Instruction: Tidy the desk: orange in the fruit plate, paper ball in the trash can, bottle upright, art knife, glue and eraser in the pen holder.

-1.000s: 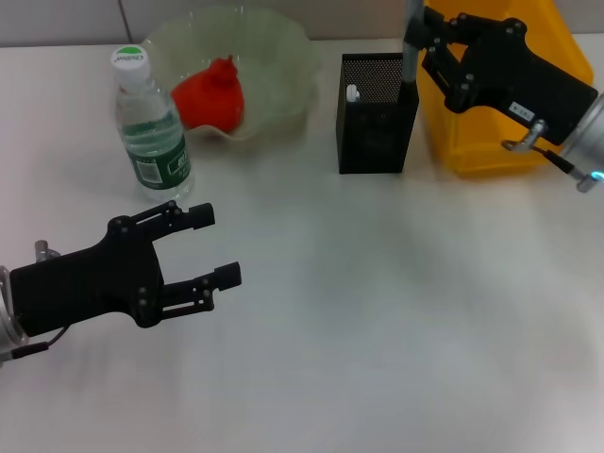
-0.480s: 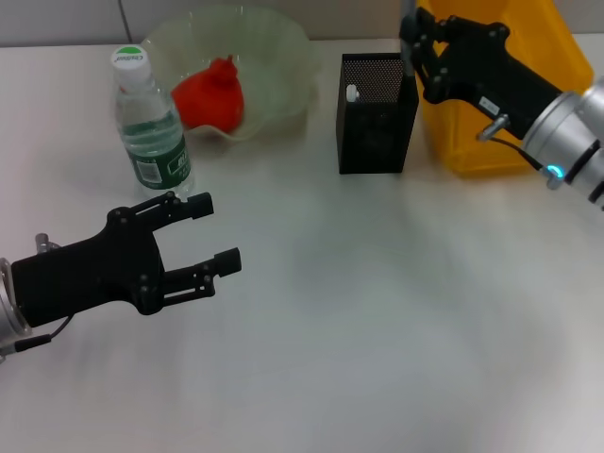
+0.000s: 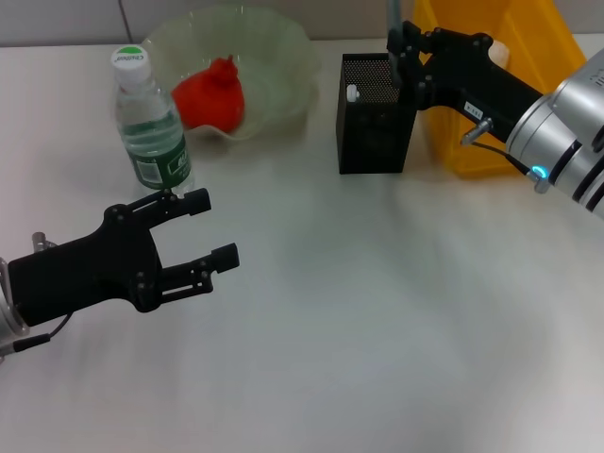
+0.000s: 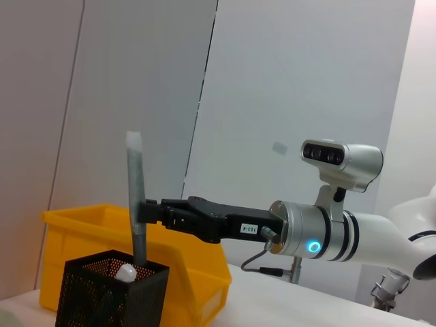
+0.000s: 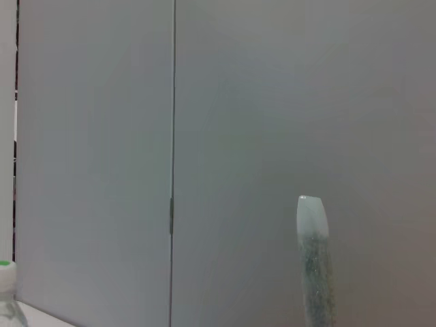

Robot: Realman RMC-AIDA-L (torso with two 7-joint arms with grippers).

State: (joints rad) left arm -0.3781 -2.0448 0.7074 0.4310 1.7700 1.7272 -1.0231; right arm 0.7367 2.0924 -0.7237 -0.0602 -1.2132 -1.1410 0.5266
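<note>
White surface (image 3: 377, 321), right gripper (image 3: 401, 58) pinching grey art knife (image 4: 136, 197) upright over tall black mesh pen holder (image 3: 376, 113). Left gripper (image 3: 212, 229) spread, idle near front. Next: probably lower and let go.

You've got a red-orange orange (image 3: 209, 94) in the pale-green translucent fruit plate (image 3: 274, 42). Bottle (image 3: 151, 127) is clear w/ a green label, white-and-green cap. Pen holder (image 3: 376, 127) is black mesh (a white bit shows inside), trash can (image 3: 491, 123) bright yellow. Both grippers are black: left gripper (image 3: 219, 230), right gripper (image 3: 398, 58), the latter's arm silver w/ a blue-lit ring. Grey stick (image 4: 135, 204), paler tip.
</note>
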